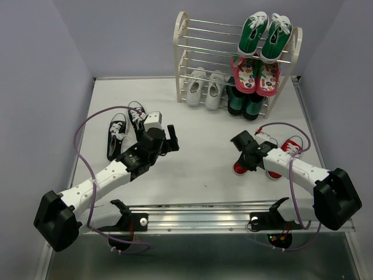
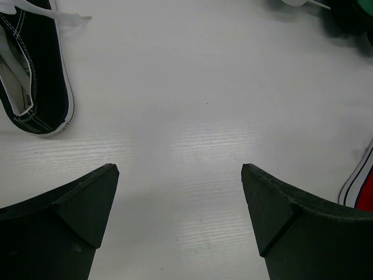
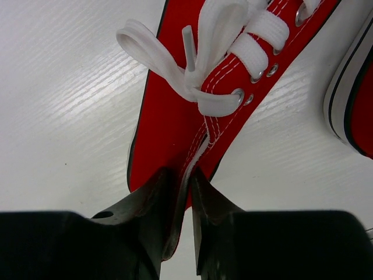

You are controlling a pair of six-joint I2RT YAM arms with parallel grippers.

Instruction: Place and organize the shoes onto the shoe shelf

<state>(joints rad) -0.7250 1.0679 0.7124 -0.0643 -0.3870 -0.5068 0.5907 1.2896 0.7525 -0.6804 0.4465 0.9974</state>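
Note:
The cream-white shoe shelf (image 1: 181, 41) stands at the back of the table. A pair of white sneakers (image 1: 205, 88) sits at its bottom left. Two black sneakers (image 1: 119, 133) lie on the table at the left; one shows in the left wrist view (image 2: 35, 76). My left gripper (image 1: 173, 140) (image 2: 179, 169) is open and empty, just right of them over bare table. Two red sneakers (image 1: 278, 153) lie at the right. My right gripper (image 1: 249, 156) (image 3: 182, 175) is shut on the collar edge of one red sneaker (image 3: 175, 122). The other red sneaker (image 3: 355, 99) lies beside it.
Green sneakers (image 1: 265, 36) sit on the shelf's top tier at the right, pink patterned shoes (image 1: 255, 76) on the tier below, and dark green boots (image 1: 246, 104) at the bottom right. Purple walls close in both sides. A metal rail (image 1: 192, 219) runs along the near edge.

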